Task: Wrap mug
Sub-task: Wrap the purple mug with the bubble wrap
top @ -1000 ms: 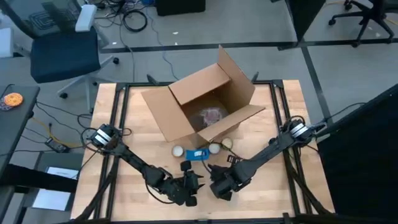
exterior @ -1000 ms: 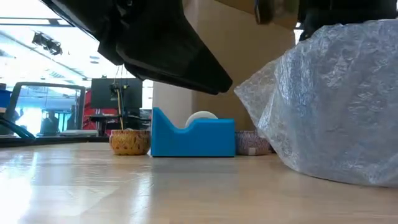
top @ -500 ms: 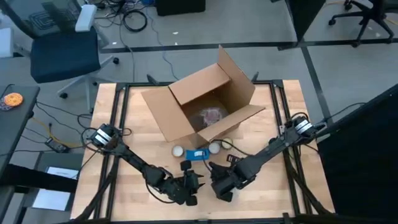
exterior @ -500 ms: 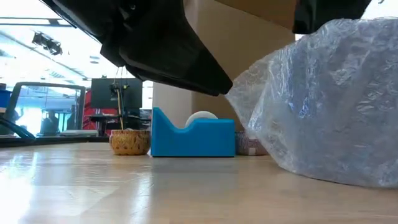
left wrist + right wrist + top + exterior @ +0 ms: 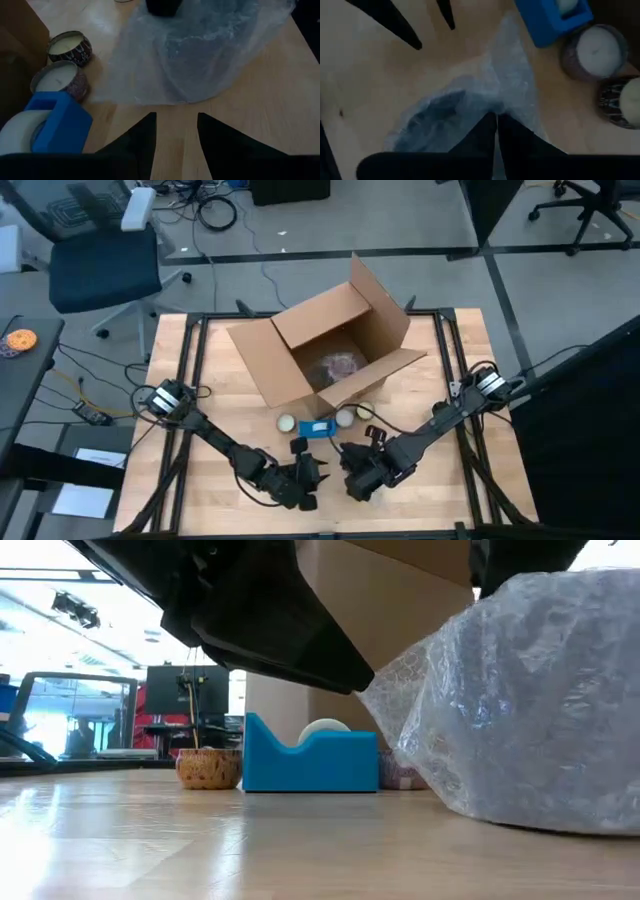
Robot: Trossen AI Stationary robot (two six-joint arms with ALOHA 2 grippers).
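Note:
A bundle of clear bubble wrap [image 5: 520, 710] sits on the table near its front edge. A dark bluish shape, the mug [image 5: 195, 45], shows dimly through it. My right gripper [image 5: 496, 127] is on top of the bundle [image 5: 368, 485], shut on the wrap. My left gripper [image 5: 176, 132] is open with nothing between its fingers. It stands just left of the bundle [image 5: 305, 478], low over the table, pointing at it. My right gripper pinches a gathered fold of the bubble wrap [image 5: 495, 102] between its two shut fingers, coming from above and pointing down. The bundle stays with its underside on the table [image 5: 520, 825]. The wrap's loose edge [image 5: 512, 55] trails over the wood toward the tape dispenser.
A blue tape dispenser [image 5: 318, 428] stands just beyond the bundle, with candles [image 5: 287, 422] [image 5: 346, 417] on either side of it. An open cardboard box [image 5: 325, 350] fills the middle of the table behind them. Bare wood lies to the left and right.
My right gripper has shifted a little toward the table's near edge while staying shut on the wrap. The bundle sits about as high as before, and its loose edge has spread slightly toward the tape dispenser.

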